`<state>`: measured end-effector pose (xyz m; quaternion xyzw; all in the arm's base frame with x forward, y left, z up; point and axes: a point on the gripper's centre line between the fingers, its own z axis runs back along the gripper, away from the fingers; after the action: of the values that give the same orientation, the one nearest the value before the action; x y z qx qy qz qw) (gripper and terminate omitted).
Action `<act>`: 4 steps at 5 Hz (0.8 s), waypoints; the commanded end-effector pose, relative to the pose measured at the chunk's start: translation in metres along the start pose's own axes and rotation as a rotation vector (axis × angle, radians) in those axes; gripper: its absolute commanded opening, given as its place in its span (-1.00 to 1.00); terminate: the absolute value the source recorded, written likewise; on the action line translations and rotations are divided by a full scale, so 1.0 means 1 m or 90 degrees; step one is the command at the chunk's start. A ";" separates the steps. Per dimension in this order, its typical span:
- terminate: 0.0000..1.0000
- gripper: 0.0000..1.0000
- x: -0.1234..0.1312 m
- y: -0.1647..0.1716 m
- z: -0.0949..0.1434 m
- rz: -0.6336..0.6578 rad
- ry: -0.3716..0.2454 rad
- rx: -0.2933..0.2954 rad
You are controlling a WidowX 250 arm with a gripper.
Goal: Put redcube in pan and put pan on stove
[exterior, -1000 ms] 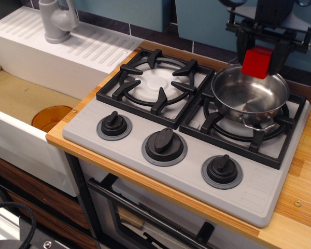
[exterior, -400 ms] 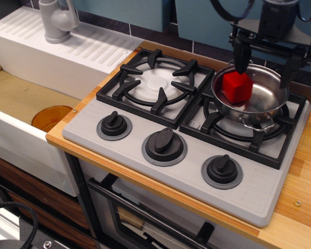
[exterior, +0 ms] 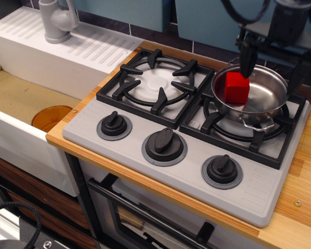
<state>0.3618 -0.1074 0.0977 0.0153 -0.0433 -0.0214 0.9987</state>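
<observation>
The redcube [exterior: 236, 87] lies inside the shiny steel pan [exterior: 264, 98], against its left side. The pan stands on the right burner grate of the grey stove [exterior: 145, 129], with its wire handle [exterior: 259, 123] pointing to the front. My gripper [exterior: 272, 65] hangs just above the pan's back rim. It is open and empty, with one black finger [exterior: 246, 61] above the cube and the other at the pan's right edge.
The left burner [exterior: 154, 80] is bare. Three black knobs [exterior: 165, 144] line the stove's front. A white sink [exterior: 20, 104] with a grey tap [exterior: 57, 21] lies to the left. A wooden counter [exterior: 300, 192] runs around the stove.
The gripper held the red cube above the pan, then opened and let it drop into the pan. The gripper has since moved slightly to the right and the cube has settled at the left side.
</observation>
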 end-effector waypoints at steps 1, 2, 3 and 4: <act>-1.00 1.00 0.017 0.019 0.071 -0.024 -0.042 0.029; -1.00 1.00 0.020 0.030 0.075 -0.035 -0.035 0.050; -1.00 1.00 0.019 0.040 0.075 -0.042 -0.029 0.059; -1.00 1.00 0.016 0.051 0.073 -0.051 -0.027 0.060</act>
<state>0.3710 -0.0581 0.1378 0.0687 -0.0159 -0.0630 0.9955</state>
